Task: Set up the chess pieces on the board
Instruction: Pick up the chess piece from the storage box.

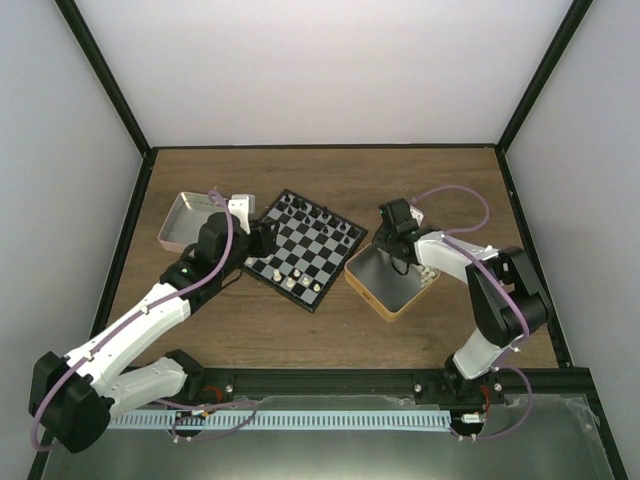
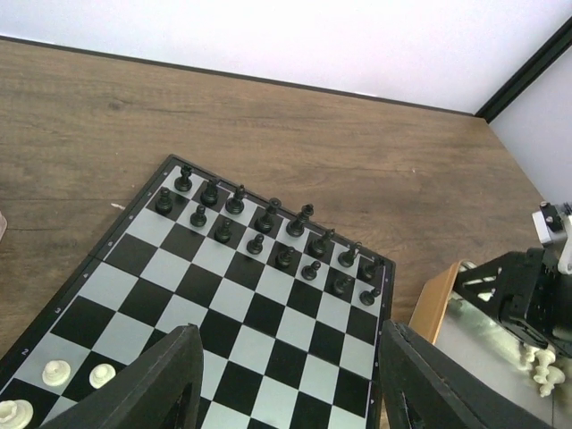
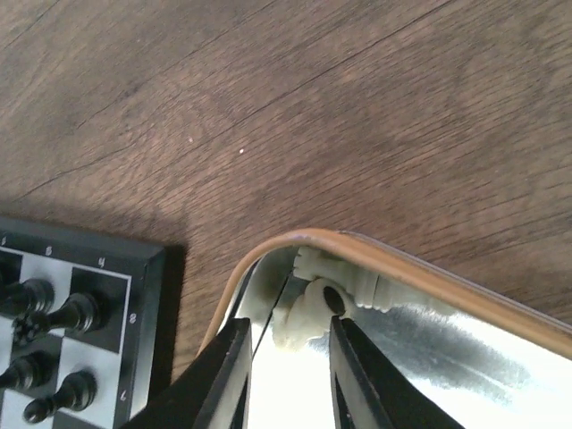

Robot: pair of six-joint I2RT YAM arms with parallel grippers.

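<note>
The board (image 1: 303,248) lies tilted at the table's middle, with black figures (image 2: 268,219) lined along its far side. A few cream chess pieces (image 2: 56,372) stand at its near-left corner. My left gripper (image 2: 290,344) hovers open over the board's near squares with nothing between its fingers. My right gripper (image 3: 290,335) reaches into the corner of the gold tin (image 3: 402,268). Its fingers straddle a cream piece (image 3: 308,313) lying there. The right finger touches it and a gap shows at the left finger. Another cream piece (image 3: 357,277) lies against the tin wall.
The gold tin (image 1: 372,297) sits just right of the board, with more cream pieces (image 2: 539,366) inside. A second tin (image 1: 185,222) stands left of the board beside my left arm. Black frame posts and white walls ring the table.
</note>
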